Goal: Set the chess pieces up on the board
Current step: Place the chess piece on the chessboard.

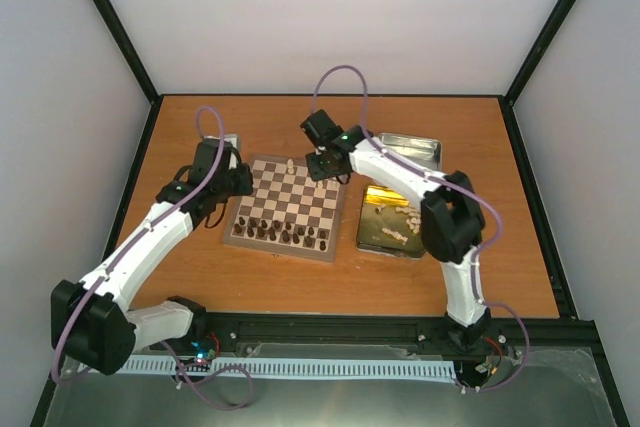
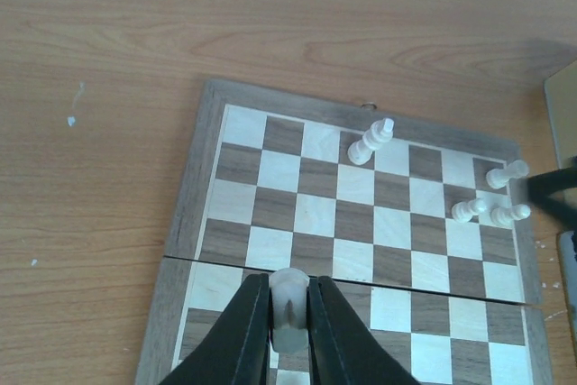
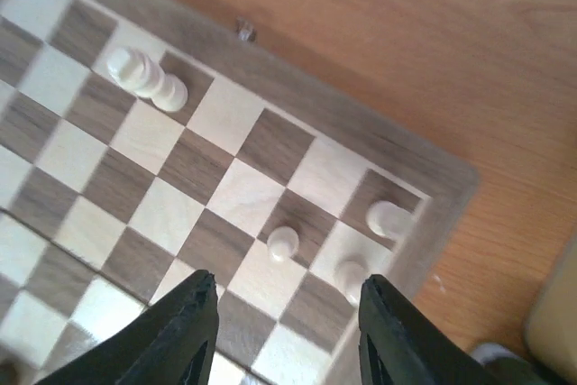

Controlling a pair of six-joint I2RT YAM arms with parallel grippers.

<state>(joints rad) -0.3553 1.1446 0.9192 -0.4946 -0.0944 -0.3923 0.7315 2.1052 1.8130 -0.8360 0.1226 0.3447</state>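
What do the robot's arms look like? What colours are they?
The left arm and the right arm are chunky white tubes linked by black joints. A thin purple cable loops along each arm. The right one has a tiny green light. The left end effector and right end effector each have two smooth black fingers that narrow towards the tips.

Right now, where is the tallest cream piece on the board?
In the top view the tallest cream piece stands near the middle of the far row of the board, left of the right claw.
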